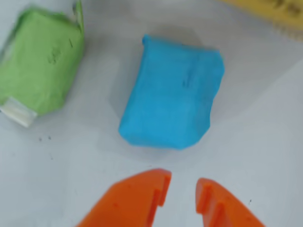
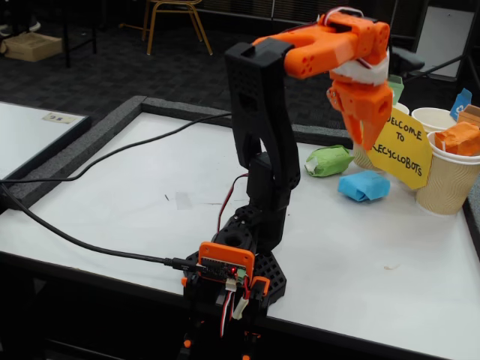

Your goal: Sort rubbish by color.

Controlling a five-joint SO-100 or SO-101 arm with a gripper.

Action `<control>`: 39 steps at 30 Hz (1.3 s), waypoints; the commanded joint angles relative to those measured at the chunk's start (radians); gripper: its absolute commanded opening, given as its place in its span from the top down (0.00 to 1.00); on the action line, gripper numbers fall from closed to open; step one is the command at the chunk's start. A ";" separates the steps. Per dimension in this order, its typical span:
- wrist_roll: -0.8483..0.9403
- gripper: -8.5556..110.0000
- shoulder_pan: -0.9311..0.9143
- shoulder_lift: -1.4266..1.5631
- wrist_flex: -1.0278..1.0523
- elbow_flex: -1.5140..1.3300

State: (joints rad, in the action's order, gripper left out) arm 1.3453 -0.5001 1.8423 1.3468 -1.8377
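One crumpled orange paper wad (image 2: pixel 458 139) sits inside a beige ribbed paper cup (image 2: pixel 447 180) at the right edge of the fixed view, so that piece looks sorted already. Two wads are left on the table: the crumpled blue paper wad (image 1: pixel 173 93) fills the centre of the wrist view, and the crumpled green paper wad (image 1: pixel 40 65) lies at the upper left of that frame, apart from the blue one. In the fixed view they lie right of centre, green (image 2: pixel 328 160) above and left of blue (image 2: pixel 364 186), both just in front of the yellow "Welcome to Recyclobots" sign (image 2: pixel 402 147). By my reckoning roughly a third of the sorting is done.

The orange two-finger gripper (image 1: pixel 182 190) hangs above the table just below the blue wad in the wrist view, its fingers spread with a gap between them and nothing held. In the fixed view it (image 2: pixel 361 139) points down at the upper right, over the wads.

More cups stand behind the sign; one white cup rim (image 2: pixel 433 117) shows. The white tabletop (image 2: pixel 150 195) has a raised grey border and bears a few faint marks; a black cable (image 2: pixel 75 240) runs across it to the arm's base. Behind, the room has dark flooring, a yellow-legged chair (image 2: pixel 174 22) at the top and a cardboard box (image 2: pixel 30 46) at the upper left.
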 commanded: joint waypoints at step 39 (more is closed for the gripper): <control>-0.342 0.93 0.028 -0.325 -0.626 0.005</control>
State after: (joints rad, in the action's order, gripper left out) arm 1.0232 -0.4709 1.4880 0.6949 -1.9113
